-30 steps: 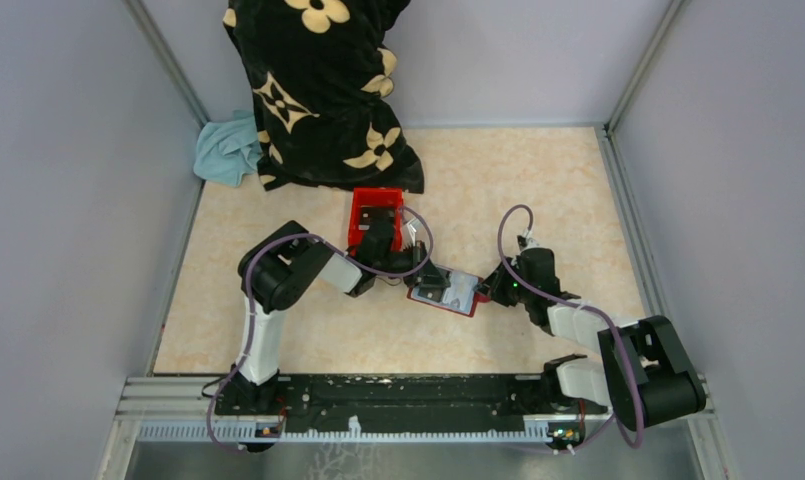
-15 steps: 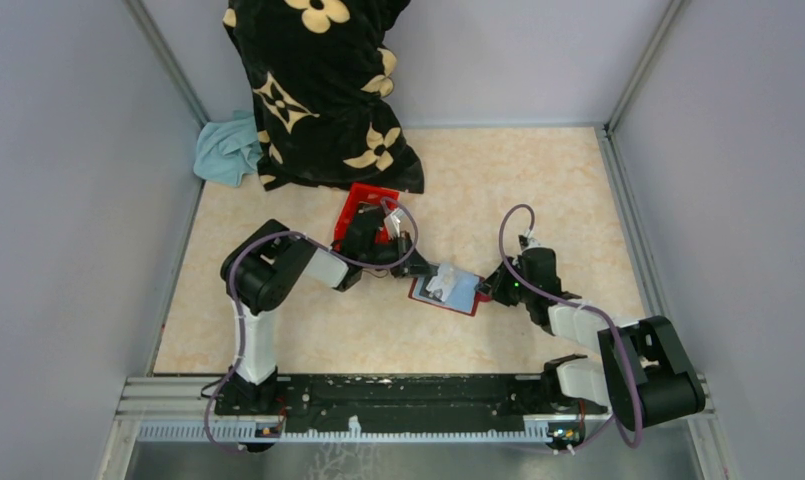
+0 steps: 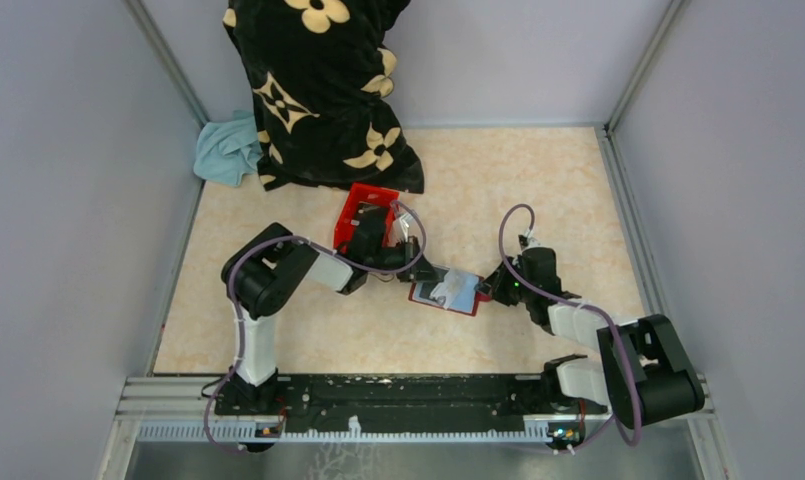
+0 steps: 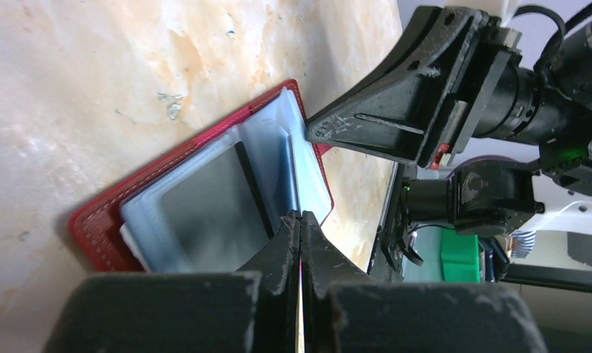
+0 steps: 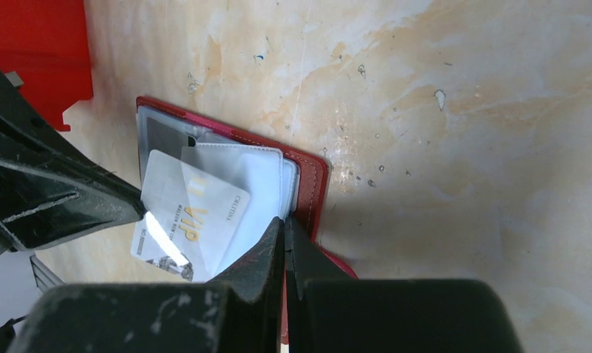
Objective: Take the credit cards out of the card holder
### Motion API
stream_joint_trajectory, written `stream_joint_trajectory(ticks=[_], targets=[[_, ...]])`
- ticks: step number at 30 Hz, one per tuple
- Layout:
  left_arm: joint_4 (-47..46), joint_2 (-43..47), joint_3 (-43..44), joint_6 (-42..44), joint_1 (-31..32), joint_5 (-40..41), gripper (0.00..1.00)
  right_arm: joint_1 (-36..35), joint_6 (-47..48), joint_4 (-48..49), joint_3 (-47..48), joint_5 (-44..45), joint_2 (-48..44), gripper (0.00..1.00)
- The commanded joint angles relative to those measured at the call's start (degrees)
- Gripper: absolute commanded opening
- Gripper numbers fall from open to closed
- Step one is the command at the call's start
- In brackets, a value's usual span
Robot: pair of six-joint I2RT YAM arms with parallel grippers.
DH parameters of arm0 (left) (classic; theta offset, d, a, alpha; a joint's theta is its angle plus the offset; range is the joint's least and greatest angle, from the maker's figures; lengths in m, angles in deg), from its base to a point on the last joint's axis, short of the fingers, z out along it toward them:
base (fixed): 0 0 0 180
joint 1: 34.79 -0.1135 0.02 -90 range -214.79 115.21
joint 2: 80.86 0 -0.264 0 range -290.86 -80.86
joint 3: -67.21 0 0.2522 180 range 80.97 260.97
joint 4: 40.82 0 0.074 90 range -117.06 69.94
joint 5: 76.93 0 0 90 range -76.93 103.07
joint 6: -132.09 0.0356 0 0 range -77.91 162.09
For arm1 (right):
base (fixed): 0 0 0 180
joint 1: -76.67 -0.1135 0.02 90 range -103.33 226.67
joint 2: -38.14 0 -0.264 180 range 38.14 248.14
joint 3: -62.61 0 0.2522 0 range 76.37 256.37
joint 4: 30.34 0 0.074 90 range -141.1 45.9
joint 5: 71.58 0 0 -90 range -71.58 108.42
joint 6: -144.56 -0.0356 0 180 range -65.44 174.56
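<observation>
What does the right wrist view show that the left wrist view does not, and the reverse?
Only the right wrist view: a pale card with gold VIP lettering, partly out of the open dark red folding wallet, its edge pinched by the left gripper; a corner of a bright red plastic box. Only the left wrist view: the right gripper from outside, its tip at the wallet's corner. Both: the wallet on the beige marbled table, each camera's own fingers shut.

Evenly lit booth.
Grey walls (image 3: 78,200) around a beige marbled tabletop (image 3: 538,170); flowered black blanket (image 3: 318,90) in its far-left corner.
</observation>
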Motion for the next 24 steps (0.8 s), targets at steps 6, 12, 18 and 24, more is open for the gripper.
stream_joint_trajectory(ticks=[6,12,18,24], targets=[[7.1,8.5,0.0,9.4,0.6,6.7,0.0,0.8,2.4,0.1,0.4,1.2,2.3,0.0],[8.6,11.5,-0.9,11.6,0.6,9.2,0.0,0.8,2.7,0.0,0.2,1.0,1.0,0.0],[4.5,14.5,-3.7,11.7,0.3,10.0,0.0,0.8,2.6,2.0,-0.5,-0.8,-0.6,0.0],[-7.2,17.9,-9.6,8.5,-0.9,7.7,0.0,0.8,0.7,13.9,-5.1,-6.9,-8.3,0.0]])
